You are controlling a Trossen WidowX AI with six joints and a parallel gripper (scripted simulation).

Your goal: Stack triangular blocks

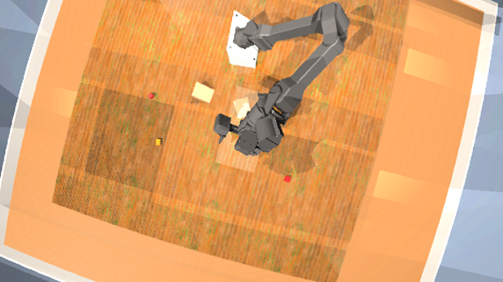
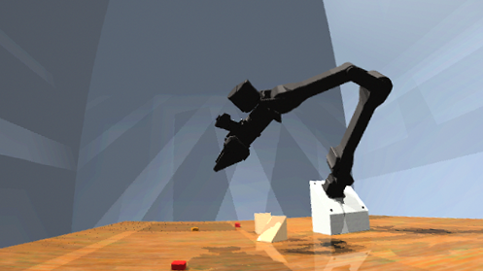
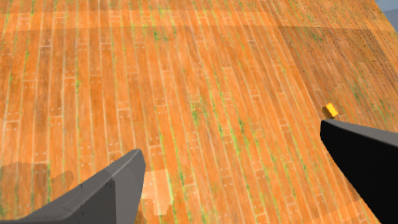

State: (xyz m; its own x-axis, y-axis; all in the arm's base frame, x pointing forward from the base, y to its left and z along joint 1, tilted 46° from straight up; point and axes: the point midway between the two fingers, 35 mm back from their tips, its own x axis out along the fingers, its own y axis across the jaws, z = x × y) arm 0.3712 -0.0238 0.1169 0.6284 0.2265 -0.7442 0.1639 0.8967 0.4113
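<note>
One cream triangular block (image 1: 202, 92) (image 2: 261, 223) rests on the table, left of the other in the top view. The second cream triangular block (image 1: 241, 106) (image 2: 271, 232) rests apart from it, nearer the arm, and the arm partly hides it in the top view. In the exterior view it overlaps the first block, its pale sloped face showing. My gripper (image 1: 236, 147) (image 2: 215, 169) (image 3: 231, 143) is open and empty, high above the table and beyond both blocks from the base. Neither block shows in the wrist view.
A small red object (image 1: 151, 95) (image 2: 238, 225) and a small yellow block (image 1: 158, 141) (image 2: 194, 229) (image 3: 331, 110) lie left of the blocks in the top view. A red block (image 1: 288, 179) (image 2: 178, 265) lies at lower right. The white base (image 1: 244, 59) (image 2: 349, 222) stands behind the blocks.
</note>
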